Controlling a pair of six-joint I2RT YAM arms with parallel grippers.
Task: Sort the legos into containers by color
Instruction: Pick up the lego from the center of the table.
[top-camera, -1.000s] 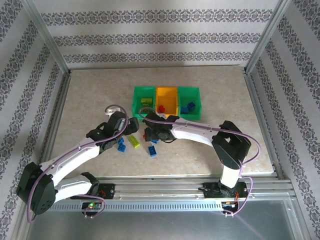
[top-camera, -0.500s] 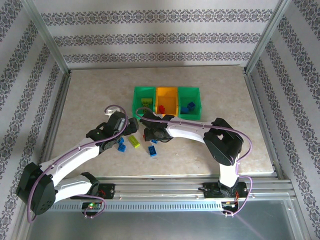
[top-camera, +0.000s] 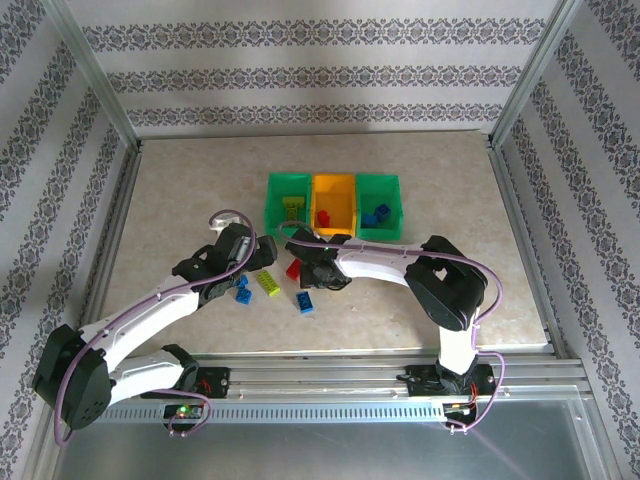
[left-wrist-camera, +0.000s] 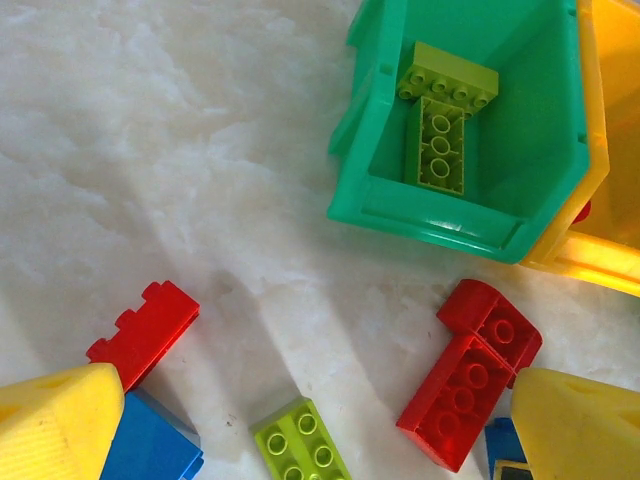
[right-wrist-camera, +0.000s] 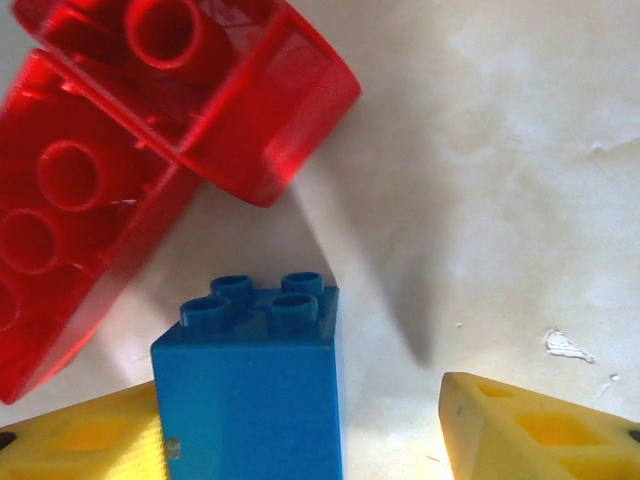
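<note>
Straddling a blue lego (right-wrist-camera: 250, 400): low right gripper (right-wrist-camera: 310, 425)

Left claw (left-wrist-camera: 320, 385) hangs over the counter (left-wrist-camera: 150, 150), its yellow fingers (left-wrist-camera: 55, 425) spread wide in the bottom corners and gripping nothing. Green bin (left-wrist-camera: 440, 215) sits upper right with two lime bricks (left-wrist-camera: 440, 145) inside, one laid across the end of the other. Orange bin (left-wrist-camera: 590, 255) joins it at the right edge. Loose on the counter:
- red brick (left-wrist-camera: 145, 333) by the lower-left finger, touching a blue brick (left-wrist-camera: 150, 450)
- lime brick (left-wrist-camera: 300, 445) at bottom centre
- two red bricks (left-wrist-camera: 470, 375) touching each other near the other finger
- small blue piece (left-wrist-camera: 497, 445) just beside that finger, mostly hidden
</note>
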